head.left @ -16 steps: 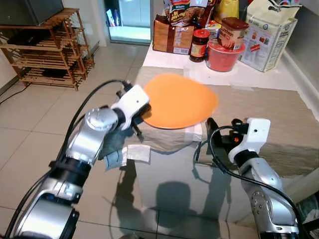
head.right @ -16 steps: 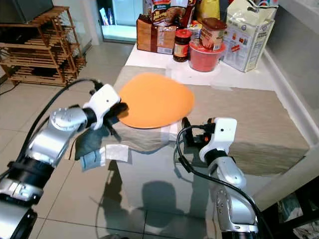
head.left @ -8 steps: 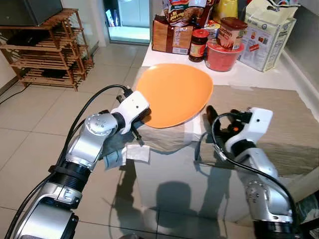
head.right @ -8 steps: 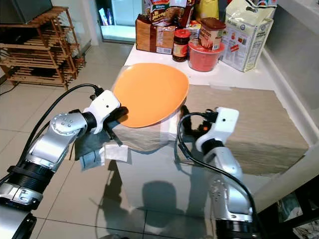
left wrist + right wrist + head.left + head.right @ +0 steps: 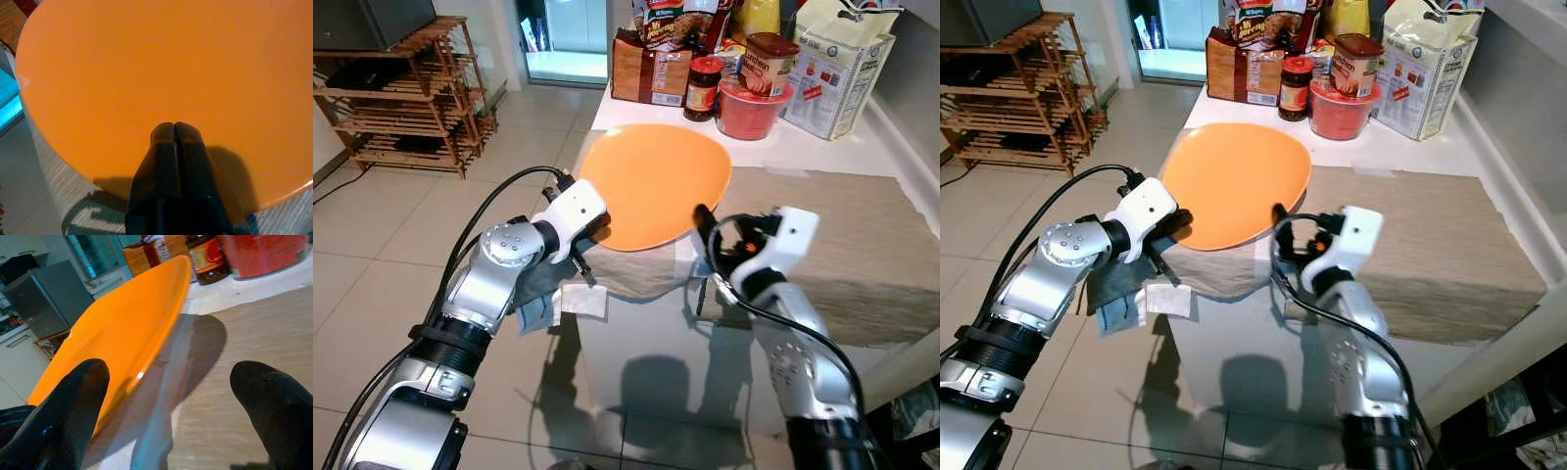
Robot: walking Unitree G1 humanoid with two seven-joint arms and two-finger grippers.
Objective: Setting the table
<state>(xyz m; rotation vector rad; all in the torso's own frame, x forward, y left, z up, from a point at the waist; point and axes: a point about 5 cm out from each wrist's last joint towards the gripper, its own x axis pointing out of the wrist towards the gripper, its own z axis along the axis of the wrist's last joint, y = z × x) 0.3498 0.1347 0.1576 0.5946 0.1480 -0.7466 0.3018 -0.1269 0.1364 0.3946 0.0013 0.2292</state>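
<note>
One orange plate (image 5: 654,184); two grippers, the left gripper (image 5: 591,231) and the right gripper (image 5: 703,227); one beige table runner (image 5: 842,255) across the desk (image 5: 636,116); at the desk's far end, one red bowl (image 5: 754,113), two jars, a dark red-lidded jar (image 5: 705,88) and a larger brown-lidded jar (image 5: 771,63), one brown carton (image 5: 651,70), one white paper bag (image 5: 837,70); on the floor, one wooden rack (image 5: 406,98).

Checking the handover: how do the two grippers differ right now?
The left gripper is shut on the orange plate's rim, holding it tilted above the table; the right gripper is open and holds nothing. The left is at the plate's near-left edge, the right beside its right edge. Both have black fingers.
</note>
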